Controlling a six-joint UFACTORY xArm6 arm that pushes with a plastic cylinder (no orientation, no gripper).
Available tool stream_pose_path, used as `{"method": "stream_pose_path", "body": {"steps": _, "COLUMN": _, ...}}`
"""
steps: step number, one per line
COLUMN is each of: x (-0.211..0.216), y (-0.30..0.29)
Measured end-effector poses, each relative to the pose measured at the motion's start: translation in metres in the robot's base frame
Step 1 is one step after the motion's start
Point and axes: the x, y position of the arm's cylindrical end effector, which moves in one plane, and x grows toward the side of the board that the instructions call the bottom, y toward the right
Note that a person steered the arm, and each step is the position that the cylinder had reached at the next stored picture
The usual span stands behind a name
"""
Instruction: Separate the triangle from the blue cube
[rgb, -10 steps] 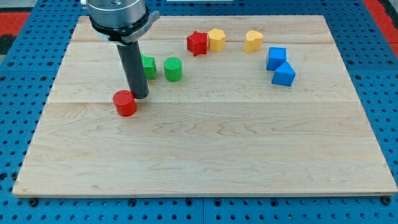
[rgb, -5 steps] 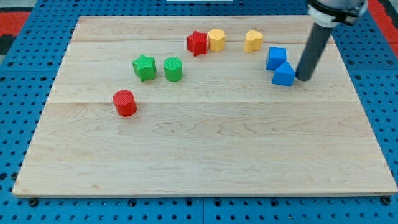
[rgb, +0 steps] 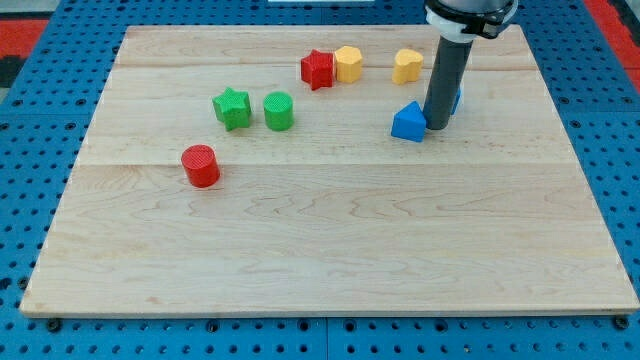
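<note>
In the upper right, my tip touches the blue triangle's right side, wedged between it and the mostly hidden blue cube to part them; no hand exists to report.

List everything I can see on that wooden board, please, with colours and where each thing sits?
blue triangle: one, blue, right of centre, touching my tip's left side
blue cube: one, blue, mostly hidden behind the rod
yellow blocks: two, near the view's top; one beside the red star, one further right
red star: one, red, top centre
green star: one, green, left of centre
green cylinder: one, green, just right of the green star
red cylinder: one, red, left side
wooden board: one, pale wood
my tip: one dark rod end, between triangle and cube
</note>
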Motion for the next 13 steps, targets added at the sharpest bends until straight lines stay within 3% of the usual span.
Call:
{"method": "stream_pose_path", "body": {"steps": 4, "x": 0.031, "y": 0.006}}
{"method": "stream_pose_path", "body": {"steps": 9, "x": 0.03, "y": -0.019}}
{"method": "stream_pose_path", "body": {"steps": 13, "x": -0.031, "y": -0.037}}
